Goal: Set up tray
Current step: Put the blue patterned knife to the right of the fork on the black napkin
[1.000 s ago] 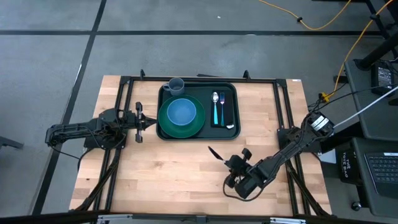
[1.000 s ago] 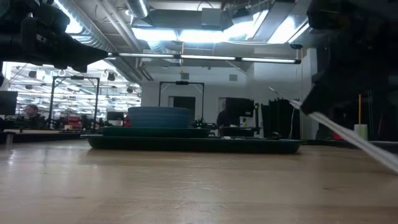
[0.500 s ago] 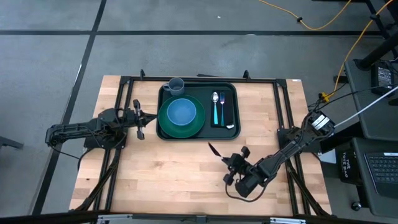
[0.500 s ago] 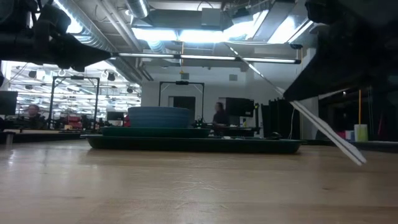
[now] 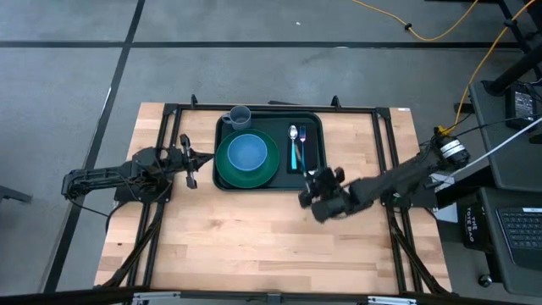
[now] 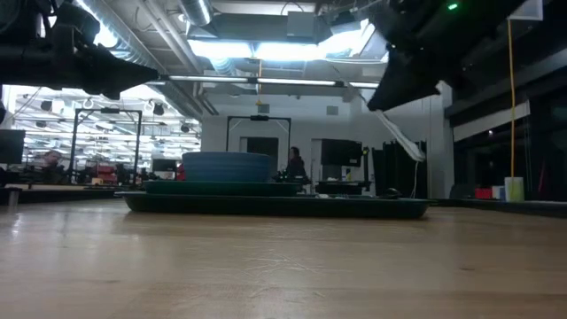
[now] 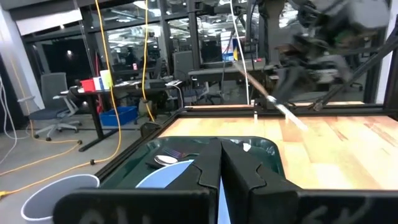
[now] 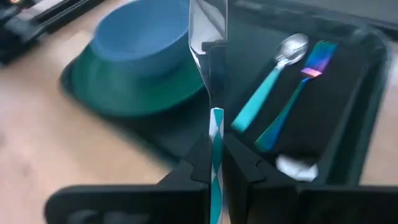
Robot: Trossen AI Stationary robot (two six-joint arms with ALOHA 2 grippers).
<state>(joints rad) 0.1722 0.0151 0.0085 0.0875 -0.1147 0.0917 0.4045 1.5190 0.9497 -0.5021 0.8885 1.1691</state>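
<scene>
Wooden table point(image 5: 254, 229) bears the tray point(image 5: 315, 123) in a workshop.

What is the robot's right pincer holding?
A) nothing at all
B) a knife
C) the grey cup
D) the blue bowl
B. In the right wrist view the right pincer is shut on a knife with a teal handle, its clear blade sticking out above the tray, where the spoon and fork already lie.

Grey floor point(image 5: 68, 76), yellow cable point(image 5: 440, 30), bright ceiling lights point(image 6: 257, 49).
</scene>
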